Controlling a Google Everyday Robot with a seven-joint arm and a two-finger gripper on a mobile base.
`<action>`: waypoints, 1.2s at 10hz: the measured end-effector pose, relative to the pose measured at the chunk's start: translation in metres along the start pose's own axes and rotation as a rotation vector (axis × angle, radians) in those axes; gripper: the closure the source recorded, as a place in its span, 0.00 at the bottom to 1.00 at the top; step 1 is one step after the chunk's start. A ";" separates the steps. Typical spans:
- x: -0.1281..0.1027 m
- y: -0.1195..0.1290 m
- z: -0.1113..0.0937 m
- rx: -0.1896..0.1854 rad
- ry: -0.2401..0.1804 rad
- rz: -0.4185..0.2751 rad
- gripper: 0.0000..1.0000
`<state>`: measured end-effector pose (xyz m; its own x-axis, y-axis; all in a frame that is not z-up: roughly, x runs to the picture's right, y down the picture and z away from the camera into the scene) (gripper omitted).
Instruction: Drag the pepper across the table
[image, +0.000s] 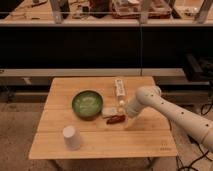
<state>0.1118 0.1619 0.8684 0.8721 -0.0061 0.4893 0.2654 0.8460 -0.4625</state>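
Note:
The pepper (115, 119), small, slim and dark red, lies near the middle of the light wooden table (100, 145), just right of the green bowl. My white arm reaches in from the right, and its gripper (124, 114) is down at the pepper's right end, touching or almost touching it. The arm's wrist does not hide that end of the pepper.
A green bowl (87, 104) stands left of the pepper, with a pale rectangular block (109, 111) between them. A white cup (71, 137) sits upside down at the front left. A white packet (119, 87) lies toward the back. A dark bench runs behind the table.

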 end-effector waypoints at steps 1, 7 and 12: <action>0.003 -0.001 0.000 0.003 0.001 0.008 0.55; 0.020 0.000 -0.001 0.012 0.018 0.051 0.70; 0.020 0.002 -0.002 0.005 0.034 0.035 0.70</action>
<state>0.1304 0.1623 0.8761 0.8941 0.0057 0.4478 0.2324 0.8488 -0.4750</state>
